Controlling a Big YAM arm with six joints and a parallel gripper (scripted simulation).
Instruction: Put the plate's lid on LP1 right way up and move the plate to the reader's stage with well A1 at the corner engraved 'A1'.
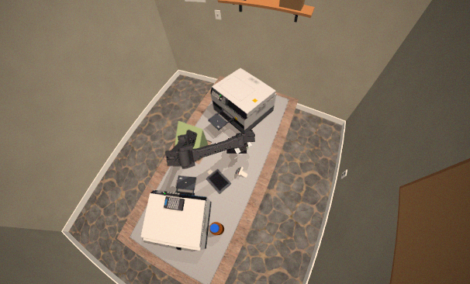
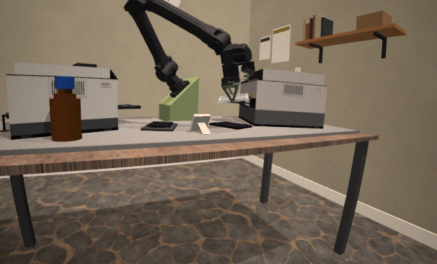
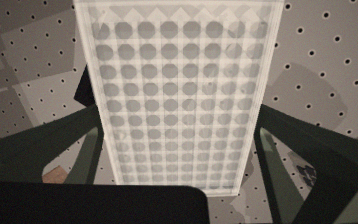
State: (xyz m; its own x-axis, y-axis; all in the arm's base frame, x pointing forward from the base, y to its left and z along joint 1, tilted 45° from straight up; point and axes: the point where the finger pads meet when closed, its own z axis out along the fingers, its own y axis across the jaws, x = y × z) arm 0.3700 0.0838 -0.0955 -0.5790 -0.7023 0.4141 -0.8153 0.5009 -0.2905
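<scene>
My gripper (image 3: 178,112) (image 2: 231,94) (image 1: 242,149) is shut on the long sides of a pale well plate (image 3: 180,70) (image 2: 225,99). It holds the plate level in the air, well above the bench. In the exterior view the plate hangs just left of the reader (image 2: 285,101) (image 1: 243,96). The reader's dark stage (image 1: 218,121) sticks out of its front and is bare. The dispenser's stage (image 1: 186,182) (image 2: 127,106) is also bare. A dark framed bench position (image 1: 218,181) (image 2: 159,125) lies between the machines; I cannot tell whether a lid rests in it.
The dispenser (image 1: 175,225) stands at the near end with a brown, blue-capped bottle (image 1: 216,228) (image 2: 65,115) beside it. A small white card stand (image 1: 241,172) (image 2: 200,123) and a flat black pad (image 2: 230,125) lie below the gripper. The green arm base (image 1: 190,133) (image 2: 180,101) stands at the bench's edge.
</scene>
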